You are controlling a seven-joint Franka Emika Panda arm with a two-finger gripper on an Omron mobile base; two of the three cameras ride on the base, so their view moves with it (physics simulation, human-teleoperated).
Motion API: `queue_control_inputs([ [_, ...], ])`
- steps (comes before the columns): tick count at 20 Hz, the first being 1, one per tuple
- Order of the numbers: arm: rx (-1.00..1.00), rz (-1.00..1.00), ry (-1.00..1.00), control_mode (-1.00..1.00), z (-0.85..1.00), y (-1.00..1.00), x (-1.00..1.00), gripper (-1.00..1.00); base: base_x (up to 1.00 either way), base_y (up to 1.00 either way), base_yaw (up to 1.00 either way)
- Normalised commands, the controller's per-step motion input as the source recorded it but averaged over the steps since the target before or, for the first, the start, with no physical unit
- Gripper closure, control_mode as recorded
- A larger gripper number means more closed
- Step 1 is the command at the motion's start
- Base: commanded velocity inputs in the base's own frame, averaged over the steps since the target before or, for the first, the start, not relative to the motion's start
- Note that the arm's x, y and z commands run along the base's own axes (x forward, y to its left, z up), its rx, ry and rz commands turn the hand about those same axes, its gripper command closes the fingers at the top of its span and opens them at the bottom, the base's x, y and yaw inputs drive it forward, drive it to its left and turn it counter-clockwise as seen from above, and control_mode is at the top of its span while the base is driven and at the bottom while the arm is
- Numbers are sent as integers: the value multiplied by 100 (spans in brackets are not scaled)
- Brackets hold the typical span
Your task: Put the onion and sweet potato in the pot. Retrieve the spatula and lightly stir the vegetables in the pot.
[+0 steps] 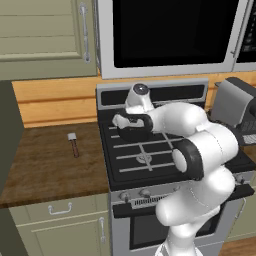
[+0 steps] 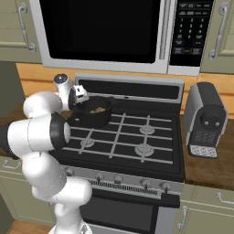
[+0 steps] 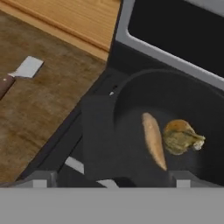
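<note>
Pot (image 3: 175, 105): directly beneath jaws; holds onion (image 3: 181, 137) and sweet potato (image 3: 154, 140), side by side. Spatula (image 3: 17, 73): on desk (image 3: 48, 100), well apart from jaws. Jaws: open and empty. Risk: the swing toward the spatula could clip the pot rim, shifting it.

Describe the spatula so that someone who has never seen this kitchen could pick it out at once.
Start at the black stove and look to the dark wooden counter on its left side. Lying flat there, alone and well apart from the pot, is the spatula. It is a short utensil with a small pale grey square blade and a dark reddish-brown handle.
</note>
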Motion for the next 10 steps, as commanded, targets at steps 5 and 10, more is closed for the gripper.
queue_control_inputs([
  [5, 9, -18, 2, -100, 14, 99, -100, -100, 0, 0, 0],
  [10, 7, -24, 16, -100, -7, 100, -81, -100, 0, 0, 0],
])
